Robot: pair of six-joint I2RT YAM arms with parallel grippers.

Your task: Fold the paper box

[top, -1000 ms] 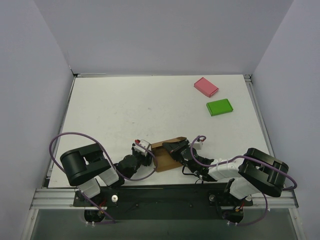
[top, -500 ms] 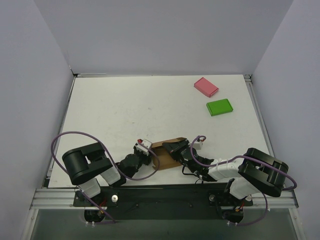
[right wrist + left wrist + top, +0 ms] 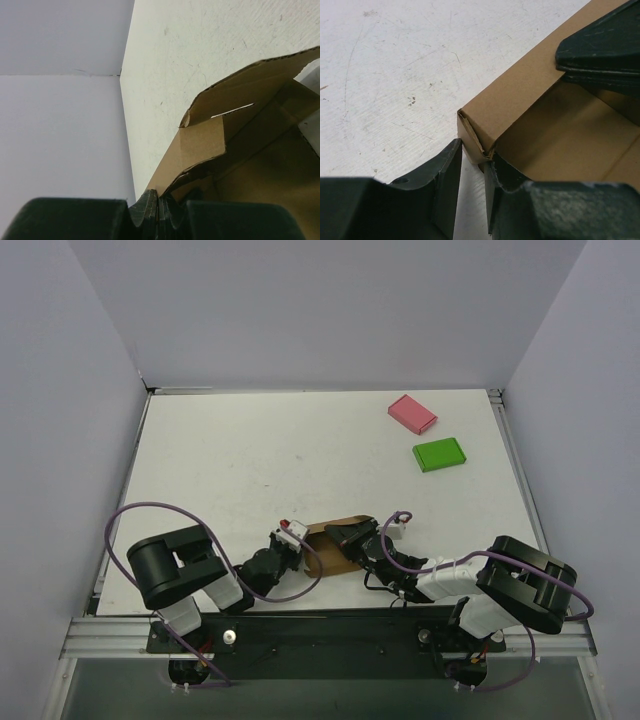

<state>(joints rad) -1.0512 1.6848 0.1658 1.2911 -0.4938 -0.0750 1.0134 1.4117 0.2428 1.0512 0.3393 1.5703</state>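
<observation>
The paper box [image 3: 328, 552], plain brown cardboard and partly raised, lies near the table's front edge between my two grippers. In the left wrist view its near corner [image 3: 476, 131] sits at the tips of my left gripper [image 3: 473, 167]. One finger [image 3: 445, 185] is outside the wall and the other is inside the box; the jaws are open with a narrow gap. My left gripper [image 3: 301, 552] meets the box's left end. My right gripper [image 3: 346, 534] is shut on the box's wall [image 3: 200, 145]; its fingertips [image 3: 161, 202] pinch the cardboard edge. Its dark fingers [image 3: 600, 50] show above the box's inside.
A pink flat box [image 3: 412, 413] and a green flat box [image 3: 439, 454] lie at the back right of the white table [image 3: 250, 460]. Pale walls enclose the table on three sides. Purple cables loop from both arms.
My left gripper's jaws have narrowed and it has edged right onto the box's corner. The right gripper and the box have stayed in place.
</observation>
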